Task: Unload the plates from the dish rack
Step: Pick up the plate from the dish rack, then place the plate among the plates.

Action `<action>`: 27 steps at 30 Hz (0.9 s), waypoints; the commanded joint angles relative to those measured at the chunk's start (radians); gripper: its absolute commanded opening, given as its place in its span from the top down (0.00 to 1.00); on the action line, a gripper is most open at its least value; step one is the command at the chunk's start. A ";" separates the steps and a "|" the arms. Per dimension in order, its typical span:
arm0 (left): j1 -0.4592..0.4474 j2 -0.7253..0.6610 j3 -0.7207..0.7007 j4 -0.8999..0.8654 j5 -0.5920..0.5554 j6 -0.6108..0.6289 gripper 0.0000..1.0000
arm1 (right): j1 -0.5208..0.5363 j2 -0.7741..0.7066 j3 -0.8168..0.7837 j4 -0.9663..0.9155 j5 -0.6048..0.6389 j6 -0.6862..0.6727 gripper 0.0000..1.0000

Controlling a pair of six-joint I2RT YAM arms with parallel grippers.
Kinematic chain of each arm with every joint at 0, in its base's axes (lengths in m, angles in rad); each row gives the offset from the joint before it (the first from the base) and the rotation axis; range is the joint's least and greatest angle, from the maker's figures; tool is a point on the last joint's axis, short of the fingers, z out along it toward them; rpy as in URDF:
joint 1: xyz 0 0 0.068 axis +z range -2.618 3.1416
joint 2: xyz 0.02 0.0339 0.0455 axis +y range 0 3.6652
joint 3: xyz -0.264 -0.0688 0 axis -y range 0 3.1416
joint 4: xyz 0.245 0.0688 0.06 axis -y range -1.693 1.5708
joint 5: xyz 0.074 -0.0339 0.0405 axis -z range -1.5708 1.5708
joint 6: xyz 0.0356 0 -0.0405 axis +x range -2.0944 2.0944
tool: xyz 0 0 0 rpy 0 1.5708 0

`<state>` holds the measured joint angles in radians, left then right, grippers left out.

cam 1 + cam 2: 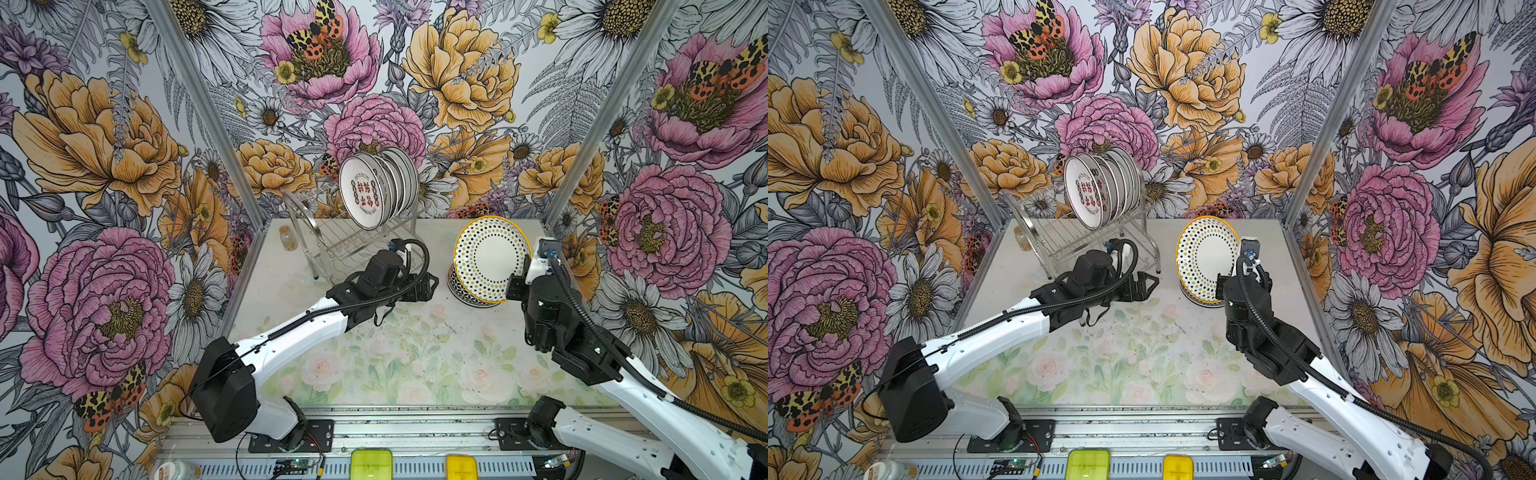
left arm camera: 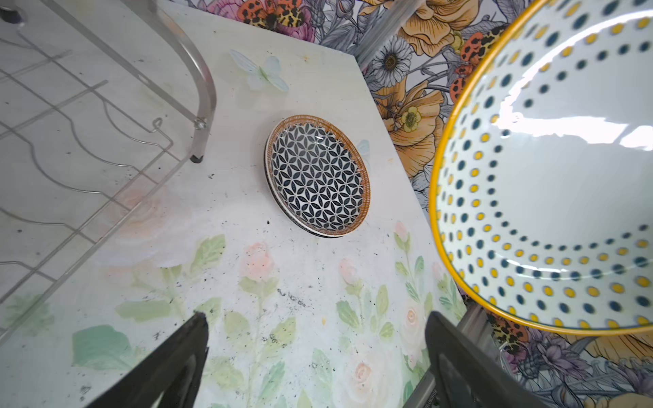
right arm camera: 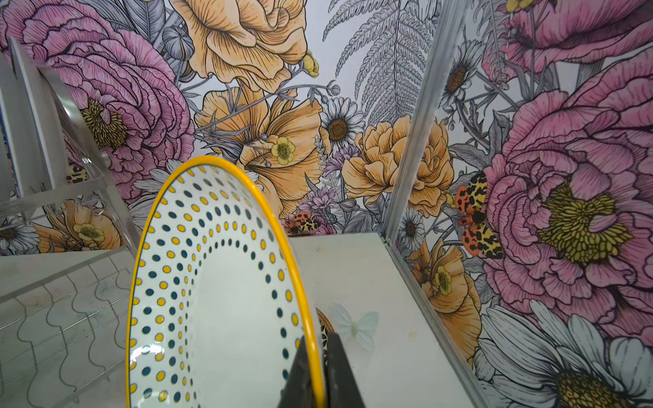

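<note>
The booth is lined with wallpaper of large flowers, and the counter (image 1: 374, 353) has a pale rose print. At its back stands the steel wire dish rack (image 1: 305, 216). On the rack's upper tier, at the end nearer the right arm, a row of plates (image 1: 365, 195) stands on edge; the front one bears red characters. Beside that same end of the rack, the right tool (image 3: 319, 356) is clamped on the rim of a yellow-rimmed dotted plate (image 1: 490, 257). It holds the plate almost upright, with the face turned toward the left arm. Under it on the counter lies a flat stack with a geometric-patterned plate (image 2: 318, 176) on top. This relation matters most, I think: the held plate stands on edge while the stack lies flat, so it must be tipped face up before lowering, and only the right arm is placed for that. The left tool (image 2: 314, 318) has its jaws spread wide and holds nothing. It hovers in front of the rack's lower tier and points toward the stack. The front plate hides most of the row, so I cannot count it surely. The stack shows one more rim beneath, perhaps others. In the left wrist view the dotted plate seems clear of the stack, but how high it is I cannot tell.
</note>
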<state>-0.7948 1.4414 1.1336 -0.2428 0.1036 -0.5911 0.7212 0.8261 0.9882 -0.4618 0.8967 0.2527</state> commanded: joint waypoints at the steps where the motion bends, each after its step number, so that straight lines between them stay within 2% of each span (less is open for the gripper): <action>1: -0.006 0.017 0.038 0.092 0.109 0.022 0.06 | -0.034 0.001 0.001 0.097 -0.069 0.179 1.00; 6: 0.018 0.050 0.021 0.150 0.169 0.004 0.08 | -0.096 0.010 -0.043 0.092 -0.182 0.292 1.00; 10: 0.051 0.087 0.008 0.210 0.223 -0.026 0.10 | -0.174 0.007 -0.088 0.094 -0.341 0.404 1.00; 16: 0.083 0.161 0.027 0.259 0.249 -0.055 0.16 | -0.245 -0.009 -0.141 0.101 -0.486 0.496 1.00; 20: 0.086 0.217 0.056 0.277 0.279 -0.068 0.21 | -0.260 -0.019 -0.157 0.110 -0.534 0.518 1.00; 23: 0.086 0.248 0.067 0.305 0.296 -0.082 0.27 | -0.288 -0.009 -0.167 0.119 -0.597 0.540 1.00; 27: 0.085 0.275 0.090 0.326 0.324 -0.101 0.45 | -0.322 0.014 -0.189 0.149 -0.648 0.561 1.00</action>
<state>-0.7128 1.7123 1.1870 0.0219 0.3828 -0.6819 0.4187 0.8509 0.7914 -0.4717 0.3073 0.7464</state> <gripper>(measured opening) 0.589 0.085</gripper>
